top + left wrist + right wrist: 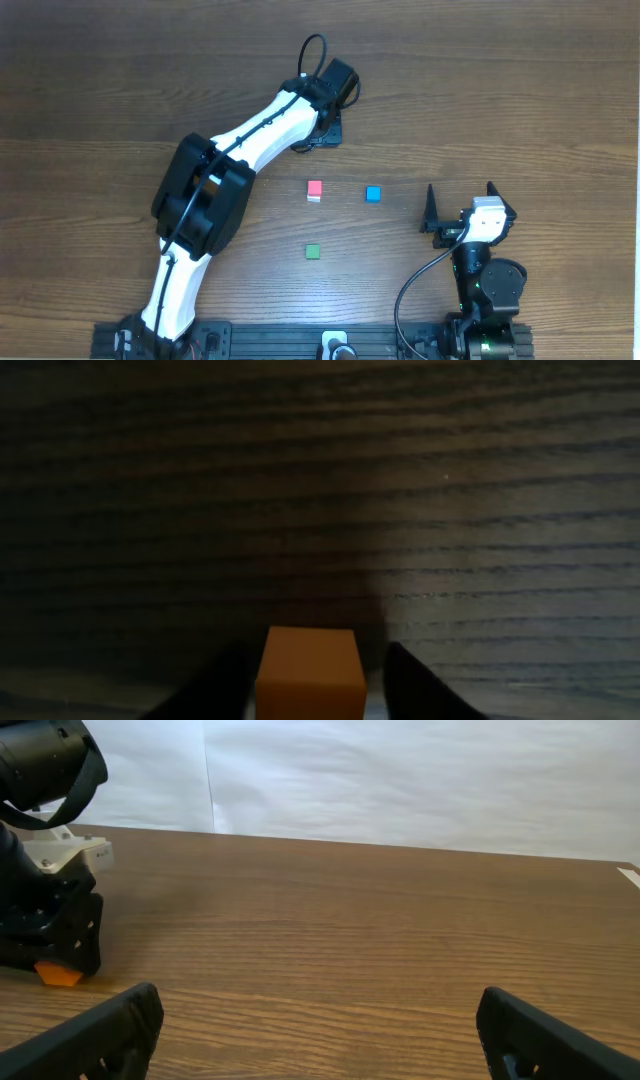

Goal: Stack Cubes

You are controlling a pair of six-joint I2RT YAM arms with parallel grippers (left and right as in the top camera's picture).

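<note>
Orange cube sits between the left jaws, resting on the desk at its far side. A thin gap seems to show beside the cube, so I judge the left jaws closing around it rather than clenched, though the dim wrist view leaves that unsure. The right jaws are spread wide and hold nothing, near their own base at the right.

Out from there, the pink cube and the blue cube lie side by side but apart in the middle of the desk. The green cube lies nearer the bases, below the pink one.

A stack is begun: the pink cube sits on a white one. The rest is left to do, starting with gripping and lifting the orange cube.

The path from the orange cube to the pink one crosses bare wood. The left arm overhangs the desk just left of that line.
</note>
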